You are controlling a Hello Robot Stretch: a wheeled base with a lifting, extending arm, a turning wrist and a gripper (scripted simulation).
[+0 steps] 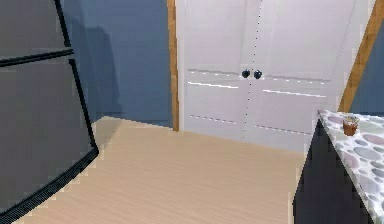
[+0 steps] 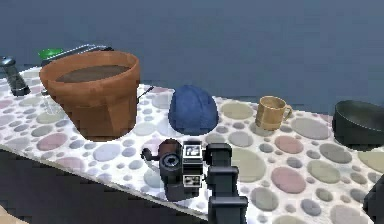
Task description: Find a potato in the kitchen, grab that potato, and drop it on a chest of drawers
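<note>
Gripper (image 2: 150,156) shows against the pebble-spotted counter (image 2: 60,140); its spread, and whether it holds anything, cannot be told. At its ten o'clock sits a terracotta pot (image 2: 95,90), at twelve a blue mound (image 2: 192,108), at two a tan mug (image 2: 270,113). At the forward view's three o'clock, a small brown blob (image 1: 350,124) rests on the counter; whether it is the potato cannot be told.

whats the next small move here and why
Probably draw the arm back first. The gripper sits over the counter among a clay pot, a blue lump, a tan mug and a dark bowl, none potato-shaped, so the search should likely move on.
</note>
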